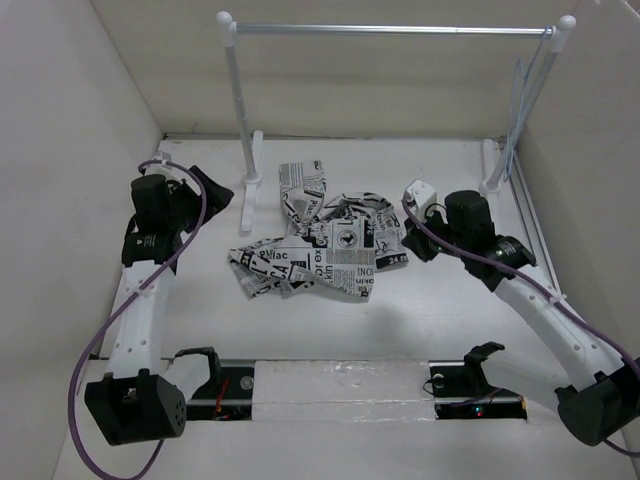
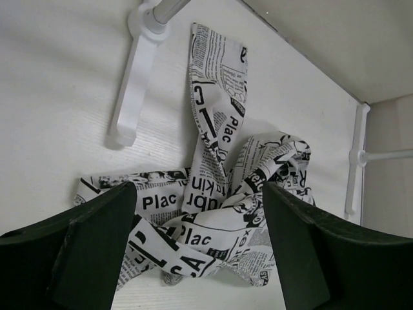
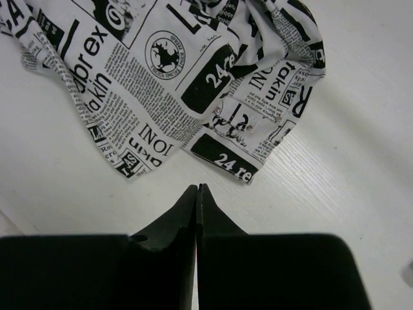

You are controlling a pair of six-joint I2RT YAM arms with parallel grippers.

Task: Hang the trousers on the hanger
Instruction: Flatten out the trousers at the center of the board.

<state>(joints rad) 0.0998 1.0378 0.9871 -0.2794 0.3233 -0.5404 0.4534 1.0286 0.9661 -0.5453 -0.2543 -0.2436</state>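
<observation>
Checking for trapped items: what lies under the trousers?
The trousers lie crumpled on the white table; only tabletop shows at their edges. Anything beneath the folds is covered.

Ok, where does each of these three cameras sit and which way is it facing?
Top external: fixed above and behind the arm bases, looking down the table at the crumpled trousers and the rack; both arms show.
Left wrist: on the left arm, facing across the table to the trousers and the rack's foot; the left gripper, open, frames the view.
Right wrist: on the right arm, looking down at the trousers' edge; the right gripper shows shut.
Shared: all three see the trousers.
</observation>
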